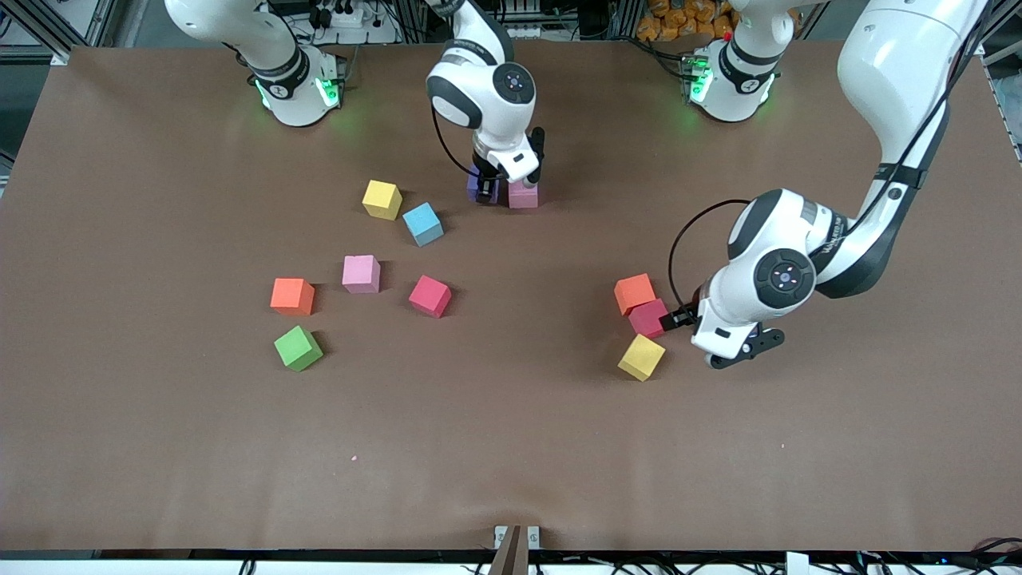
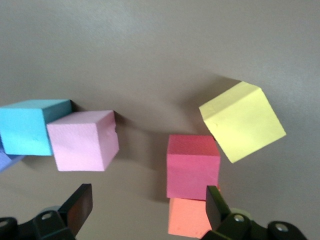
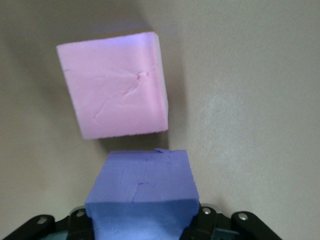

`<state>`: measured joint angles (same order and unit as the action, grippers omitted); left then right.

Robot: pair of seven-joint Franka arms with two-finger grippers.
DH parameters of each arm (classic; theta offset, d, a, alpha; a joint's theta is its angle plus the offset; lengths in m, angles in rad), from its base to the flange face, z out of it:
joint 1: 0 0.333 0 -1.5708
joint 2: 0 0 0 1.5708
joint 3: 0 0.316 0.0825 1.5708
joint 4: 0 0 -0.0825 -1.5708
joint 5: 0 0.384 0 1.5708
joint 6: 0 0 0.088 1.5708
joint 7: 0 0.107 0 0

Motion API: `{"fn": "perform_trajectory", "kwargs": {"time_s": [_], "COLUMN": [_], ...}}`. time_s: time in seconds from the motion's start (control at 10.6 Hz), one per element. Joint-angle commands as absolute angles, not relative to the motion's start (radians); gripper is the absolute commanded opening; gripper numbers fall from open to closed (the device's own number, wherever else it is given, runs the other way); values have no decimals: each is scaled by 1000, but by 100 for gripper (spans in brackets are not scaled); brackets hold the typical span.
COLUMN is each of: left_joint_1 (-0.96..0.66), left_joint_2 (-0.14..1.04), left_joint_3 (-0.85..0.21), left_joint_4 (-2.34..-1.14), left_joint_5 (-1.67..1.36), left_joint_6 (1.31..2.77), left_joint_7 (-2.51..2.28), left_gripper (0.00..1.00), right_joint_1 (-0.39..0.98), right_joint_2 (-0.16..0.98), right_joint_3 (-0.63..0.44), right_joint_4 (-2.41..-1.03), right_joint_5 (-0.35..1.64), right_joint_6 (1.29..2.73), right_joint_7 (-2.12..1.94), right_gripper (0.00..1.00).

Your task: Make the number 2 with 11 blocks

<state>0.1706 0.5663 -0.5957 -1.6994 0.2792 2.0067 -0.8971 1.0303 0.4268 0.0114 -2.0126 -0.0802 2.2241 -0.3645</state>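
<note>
My right gripper is shut on a purple block, low at the table. That purple block sits close beside a pink block, with a thin gap showing between them in the right wrist view. My left gripper hangs open over bare table. One of its fingertips is next to a crimson block and an orange block. A pink block, a light blue block and a purple corner lie under that hand, hidden in the front view. No number 2 shows.
Toward the right arm's end lie loose cubes: light blue, pink, crimson, orange and green. One yellow cube sits by the light blue one. Another yellow cube lies beside the left gripper's crimson block.
</note>
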Motion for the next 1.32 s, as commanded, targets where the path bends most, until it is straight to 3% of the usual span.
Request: {"fn": "perform_trajectory", "kwargs": {"time_s": [0.0, 0.38, 1.04, 1.13, 1.22], "left_joint_1": [109, 77, 202, 222, 247], "left_joint_2": [592, 606, 607, 610, 611], "left_joint_3": [-592, -592, -592, -591, -591], "left_joint_4": [-1687, -1686, -1698, -1700, -1701], "left_joint_5": [284, 293, 324, 327, 334], "left_joint_6": [2026, 2040, 2040, 2040, 2040], "left_joint_7": [-968, -991, -960, -966, -945], "left_gripper": [100, 100, 100, 100, 100], "right_joint_1": [1061, 1072, 1080, 1080, 1078], "right_joint_2": [471, 512, 571, 574, 574], "right_joint_3": [3, 3, 2, 3, 2], "right_joint_4": [-1964, -1933, -1902, -1899, -1896], "right_joint_5": [-110, -130, -141, -140, -141], "right_joint_6": [2209, 2217, 2235, 2235, 2235], "right_joint_7": [-322, -311, -311, -310, -305], "right_gripper": [14, 14, 19, 52, 100]}}
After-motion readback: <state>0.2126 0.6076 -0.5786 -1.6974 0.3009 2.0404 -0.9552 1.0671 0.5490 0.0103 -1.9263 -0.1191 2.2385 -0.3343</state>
